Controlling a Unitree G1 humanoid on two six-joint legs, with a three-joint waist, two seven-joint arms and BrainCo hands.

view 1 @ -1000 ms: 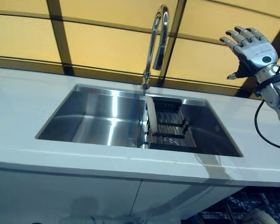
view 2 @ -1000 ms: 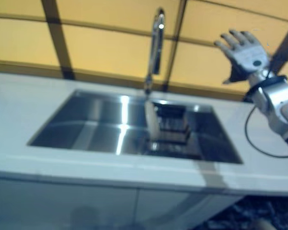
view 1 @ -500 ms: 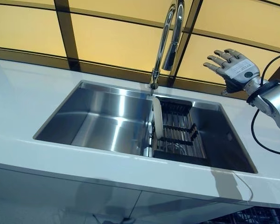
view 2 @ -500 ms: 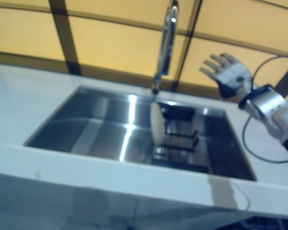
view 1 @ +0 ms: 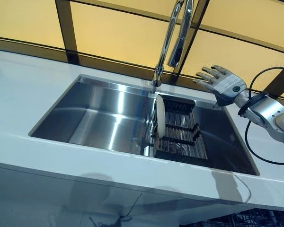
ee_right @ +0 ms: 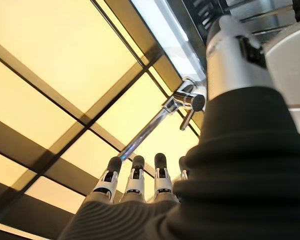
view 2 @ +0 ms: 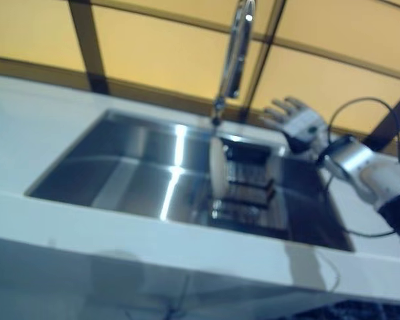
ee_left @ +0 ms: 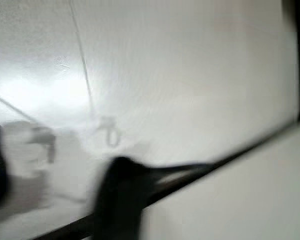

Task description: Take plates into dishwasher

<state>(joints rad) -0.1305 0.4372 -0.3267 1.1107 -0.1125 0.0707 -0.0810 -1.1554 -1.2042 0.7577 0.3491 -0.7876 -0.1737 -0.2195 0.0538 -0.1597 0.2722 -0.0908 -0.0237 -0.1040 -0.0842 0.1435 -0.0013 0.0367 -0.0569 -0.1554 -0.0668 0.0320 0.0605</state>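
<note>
right hand [view 1: 223,84] hovered with fingers spread above the sink rack [view 1: 179,132], reaching for the upright plate [view 1: 160,116]; next it needed to descend and grip

Head pair looking down from the front; wrist cameras looking from close up.

Both eye views are sharing the sink [view 1: 109,118], faucet [view 1: 173,42] and white table [view 1: 19,94]. The right wrist view is looking past the right hand [ee_right: 135,185] up at the faucet; the left wrist view is facing a blurred white surface.
</note>
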